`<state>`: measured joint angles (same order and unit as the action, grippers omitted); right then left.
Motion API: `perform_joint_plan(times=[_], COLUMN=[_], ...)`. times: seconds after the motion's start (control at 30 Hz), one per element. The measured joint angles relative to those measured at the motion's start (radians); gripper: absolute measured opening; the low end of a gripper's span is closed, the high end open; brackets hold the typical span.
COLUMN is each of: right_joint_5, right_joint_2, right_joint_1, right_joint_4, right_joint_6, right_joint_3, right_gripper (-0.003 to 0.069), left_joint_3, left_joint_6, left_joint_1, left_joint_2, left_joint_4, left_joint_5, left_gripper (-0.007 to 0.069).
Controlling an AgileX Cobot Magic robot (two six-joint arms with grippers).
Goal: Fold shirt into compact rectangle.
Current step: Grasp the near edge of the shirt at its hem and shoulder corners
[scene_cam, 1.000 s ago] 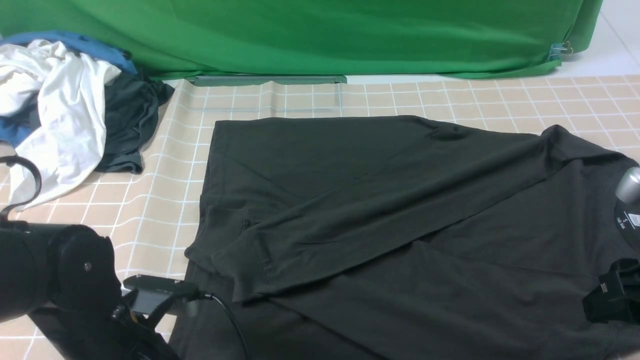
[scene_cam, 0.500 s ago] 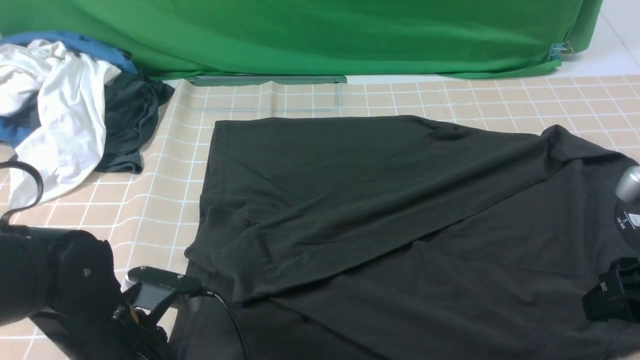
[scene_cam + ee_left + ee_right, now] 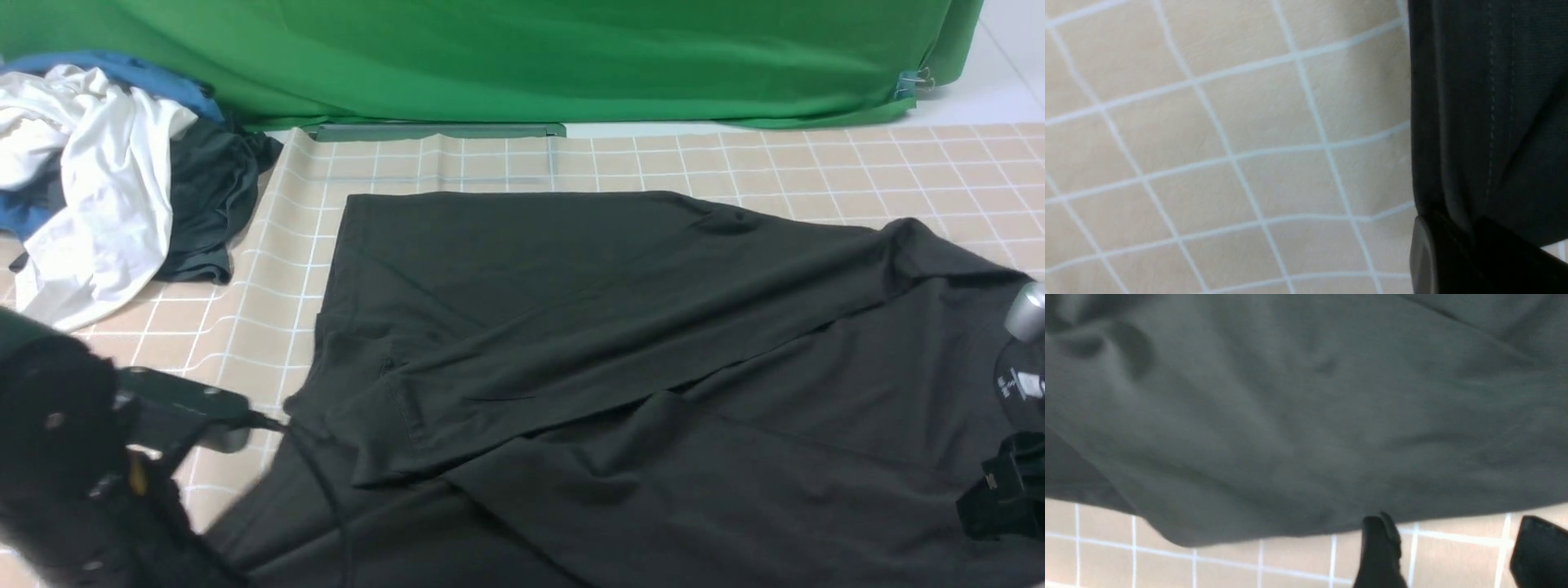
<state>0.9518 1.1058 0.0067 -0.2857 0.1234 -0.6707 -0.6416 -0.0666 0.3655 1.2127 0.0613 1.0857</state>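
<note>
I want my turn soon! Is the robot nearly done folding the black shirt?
Not nearly. One side of the shirt already lies folded across its middle. The left gripper is shut on its hem; the right gripper is open beside the edge. The remaining folds are not done.

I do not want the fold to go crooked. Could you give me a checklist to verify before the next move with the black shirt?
1. Left gripper shut on the hem of the shirt: ok.
2. Right gripper gripping the shirt: not ok; it is open, with only table cover between its jaws.
3. Far flap folded over the body: ok.
4. Clothes pile apart from the shirt: ok.
5. Collar lying flat: cannot tell; it is partly hidden at the picture's edge.
</note>
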Motion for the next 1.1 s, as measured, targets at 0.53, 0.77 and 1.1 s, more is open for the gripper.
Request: perform_joint_plan(times=[0.53, 0.77, 1.1], right_joint_5=[-0.095, -0.203, -0.336], right_joint_2=[0.046, 0.188, 0.292], right_joint_1=[0.243, 0.302, 0.308], right_joint_4=[0.037, 0.155, 0.191], right_joint_6=[-0.047, -0.246, -0.294], right_joint_3=[0.162, 0.169, 0.159], right_gripper=[0.0479, 0.0604, 0.0419], left_joint_3=[0.001, 0.001, 0.001], left_joint_6=[-0.058, -0.058, -0.058], left_joint_1=[0.0, 0.0, 0.0], left_joint_2=[-0.105, -0.105, -0.105], left_joint_4=[-0.028, -0.038, -0.043], left_joint_5=[0.032, 0.025, -0.013], left_gripper=[0.0033, 0.0033, 0.0033])
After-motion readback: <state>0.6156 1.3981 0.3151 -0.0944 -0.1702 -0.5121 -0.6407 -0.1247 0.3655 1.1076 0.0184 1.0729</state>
